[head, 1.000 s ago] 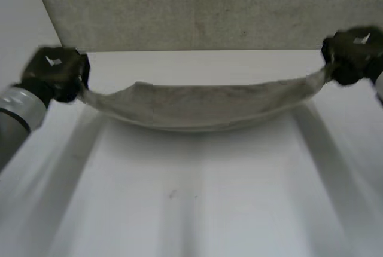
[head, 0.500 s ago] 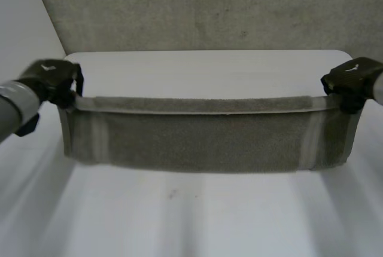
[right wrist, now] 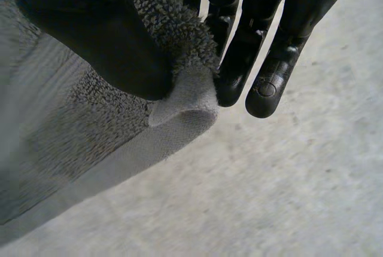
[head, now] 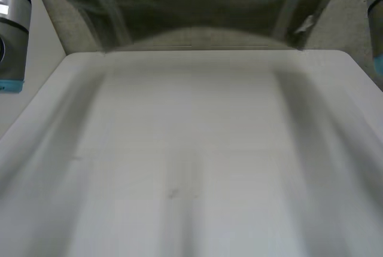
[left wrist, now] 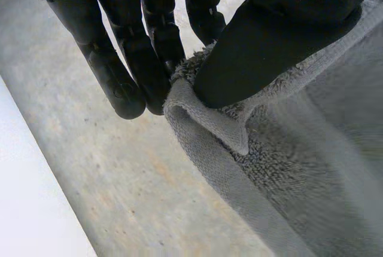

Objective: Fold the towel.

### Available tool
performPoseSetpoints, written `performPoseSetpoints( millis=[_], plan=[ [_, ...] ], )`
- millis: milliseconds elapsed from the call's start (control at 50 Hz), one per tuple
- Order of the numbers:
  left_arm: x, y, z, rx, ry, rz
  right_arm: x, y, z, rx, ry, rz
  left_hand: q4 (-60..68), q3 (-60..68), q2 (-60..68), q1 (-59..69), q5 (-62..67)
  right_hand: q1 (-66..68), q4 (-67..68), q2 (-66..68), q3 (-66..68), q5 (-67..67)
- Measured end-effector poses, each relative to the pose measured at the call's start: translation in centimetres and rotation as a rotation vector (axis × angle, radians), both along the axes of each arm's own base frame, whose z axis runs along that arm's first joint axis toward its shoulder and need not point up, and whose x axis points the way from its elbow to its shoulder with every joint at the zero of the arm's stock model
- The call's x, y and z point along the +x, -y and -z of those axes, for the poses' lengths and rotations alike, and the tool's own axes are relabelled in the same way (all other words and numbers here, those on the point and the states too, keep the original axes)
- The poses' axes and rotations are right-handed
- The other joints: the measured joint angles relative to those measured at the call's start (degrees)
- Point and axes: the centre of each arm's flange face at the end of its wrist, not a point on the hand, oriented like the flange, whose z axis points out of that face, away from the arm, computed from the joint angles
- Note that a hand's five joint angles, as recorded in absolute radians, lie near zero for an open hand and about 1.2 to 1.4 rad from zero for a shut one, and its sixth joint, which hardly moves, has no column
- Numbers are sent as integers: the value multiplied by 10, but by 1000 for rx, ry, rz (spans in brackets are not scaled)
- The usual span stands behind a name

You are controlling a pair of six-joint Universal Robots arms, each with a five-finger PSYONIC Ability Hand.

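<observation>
Raised the grey terry towel [head: 197,0] from low over the white surface [head: 191,149] to high above its far edge. Pinching 1 corner with the left robot hand [left wrist: 263,42], 1 with the right robot hand [right wrist: 102,42]. Spread wide, probably ready for laying flat.

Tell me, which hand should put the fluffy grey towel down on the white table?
Neither: the left hand and the right hand each pinch one corner of the fluffy grey towel, held up off the white table. Probably both lower together.
</observation>
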Motion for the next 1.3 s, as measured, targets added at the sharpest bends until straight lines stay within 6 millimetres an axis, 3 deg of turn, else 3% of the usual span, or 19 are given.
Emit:
performPoseSetpoints(
  millis=[100, 260, 400, 480, 500, 640, 720, 820, 900, 1000, 1080, 1180, 1300],
  plan=[
    [5, 3, 42, 159, 2, 5, 2, -6, 38, 159, -57, -43, 0, 0, 0, 0, 0, 0, 0, 0, 0, 0],
    [18, -4, 132, 442, 47, -4, 3, -18, 128, 472, -151, -123, 0, 0, 0, 0, 0, 0, 0, 0, 0, 0],
    [22, -35, 203, 687, 143, 35, -4, -39, 204, 733, -226, -143, 0, 0, 0, -1, 0, 0, 0, 0, 0, 0],
    [28, -61, 221, 810, 249, 19, -15, -60, 221, 869, -315, -131, 0, 0, 0, 0, 0, 0, 0, 0, 0, 0],
    [28, -61, 221, 810, 249, 19, -15, -60, 221, 869, -315, -131, 0, 0, 0, 0, 0, 0, 0, 0, 0, 0],
    [49, -118, 209, 1056, 459, -17, -47, -105, 207, 1119, -493, -109, 0, 0, 0, 0, 0, 0, 0, 0, 0, 0],
    [61, -161, 182, 1209, 509, -6, -68, -140, 172, 1223, -572, -128, 0, 0, 0, 0, 0, 0, 0, 0, 0, 0],
    [67, -178, 159, 1227, 485, 4, -77, -151, 144, 1178, -577, -147, 0, 0, 0, 0, 0, 0, 0, 0, 0, 0],
    [72, -171, 145, 1153, 451, 13, -80, -142, 134, 1122, -540, -173, 0, 0, 0, 0, 0, 0, 0, 0, 0, 0],
    [67, -153, 145, 1073, 446, 49, -81, -113, 149, 1135, -459, -178, 0, 0, 0, 0, 0, 0, 0, 0, 0, 0],
    [54, -131, 154, 1025, 448, 92, -77, -89, 169, 1159, -408, -155, 0, 0, 0, 0, 0, 0, 0, 0, 0, 0],
    [33, -90, 178, 999, 415, 92, -65, -60, 202, 1155, -393, -83, 0, 0, 0, 0, 0, 0, 0, 0, 0, 0],
    [19, -57, 200, 998, 407, 41, -58, -43, 221, 1110, -378, -31, 0, 0, 0, 0, 0, 0, 0, 0, 0, 0]
  ],
)
